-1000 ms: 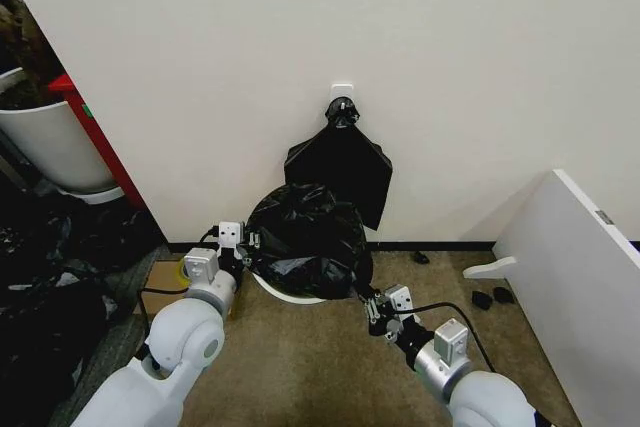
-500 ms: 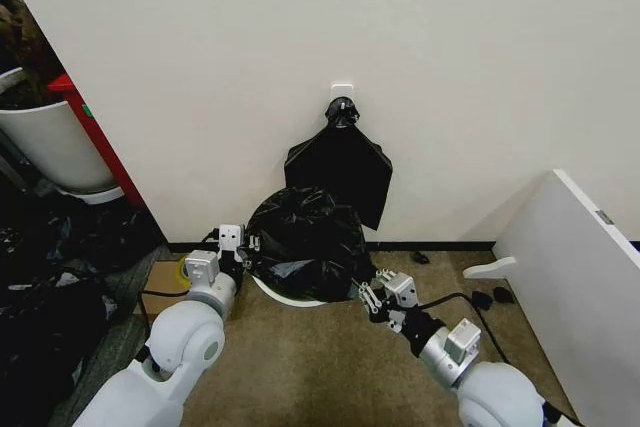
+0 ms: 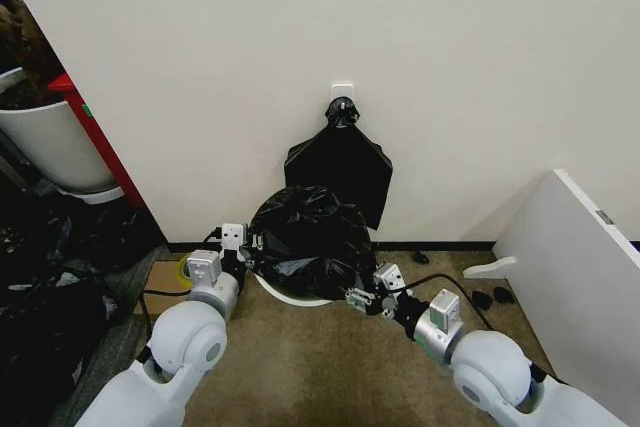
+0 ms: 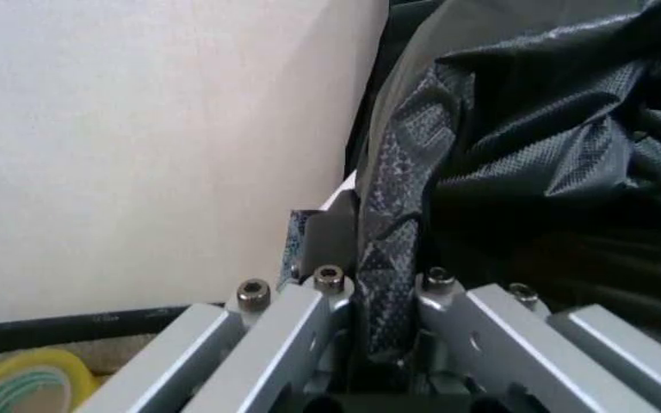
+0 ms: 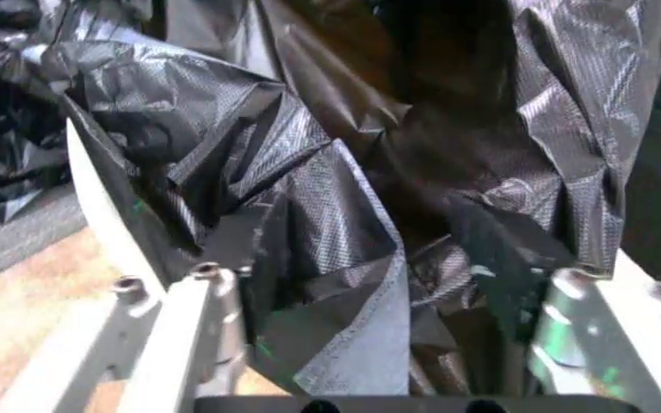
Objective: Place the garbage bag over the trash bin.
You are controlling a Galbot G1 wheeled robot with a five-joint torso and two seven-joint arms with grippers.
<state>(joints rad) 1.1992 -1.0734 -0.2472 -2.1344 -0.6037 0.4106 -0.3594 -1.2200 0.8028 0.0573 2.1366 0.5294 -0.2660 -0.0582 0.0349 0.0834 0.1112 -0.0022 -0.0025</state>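
A: Left end effector [image 3: 248,244] first, pressed together on a fold of the garbage bag [image 3: 308,239], pinching the plastic right at the bin's left side. Left wrist view, same story: strip of bag [image 4: 391,241] clamped between the fingers [image 4: 307,323], wall just beyond, roll of yellow tape [image 4: 15,389] on the cardboard box close by.

B: And the right one?

A: Right end effector [image 3: 362,299] down low at the bag's front-right edge. Fingers spread in the right wrist view, left finger [image 5: 182,344] and right finger [image 5: 601,335] well apart, rumpled bag [image 5: 342,249] bunched between them. Touching the plastic, but not squeezed on it as far as can be seen.

B: Bin itself?

A: Trash bin [image 3: 285,295] straight ahead of both end effectors, between them, mostly draped in the bag. Just a pale curve of rim peeking out below the plastic. Sliver of white rim [image 5: 101,206] beside the left finger in the right wrist view too.

B: Behind that?

A: Farther past the bin, flat black bundle [image 3: 340,172] hanging on the wall, knotted at its top. Far off to the left, big white pot, and right by the left end effector the cardboard box [image 3: 160,287] on the floor.
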